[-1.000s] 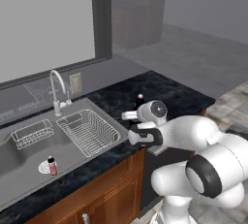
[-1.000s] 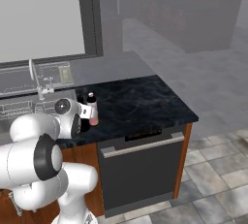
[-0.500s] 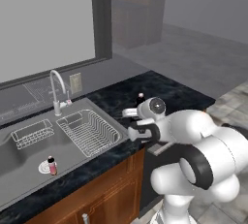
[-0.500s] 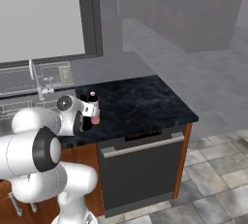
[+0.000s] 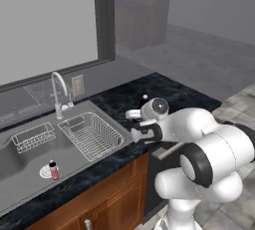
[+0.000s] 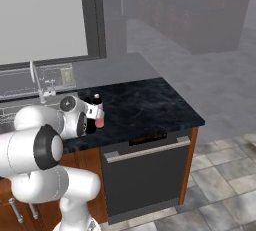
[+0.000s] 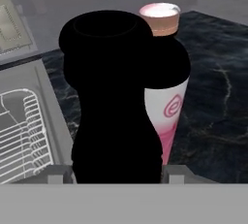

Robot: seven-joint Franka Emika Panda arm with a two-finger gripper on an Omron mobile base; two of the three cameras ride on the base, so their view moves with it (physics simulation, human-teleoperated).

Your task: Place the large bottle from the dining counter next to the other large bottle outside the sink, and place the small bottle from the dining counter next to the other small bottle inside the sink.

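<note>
Hand view: the gripper (image 7: pixel 116 174) appears closed on a large bottle (image 7: pixel 114 102) filling the gap between its fingers; a second bottle (image 7: pixel 167 97) stands touching behind, and the sink (image 5: pixel 30 159) lies to the left.

held bottle (image 7: pixel 114 111): black silhouette, detail lost | second bottle (image 7: pixel 167 106): half hidden

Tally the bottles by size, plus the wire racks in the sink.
Large bottles: 2, one black between the claw's fingers and one with a pink-white label right behind it on the counter.
Small bottles: 1, red-labelled, standing in the sink basin.
Wire racks: 2, a large one and a smaller one.
Total: 5.
</note>
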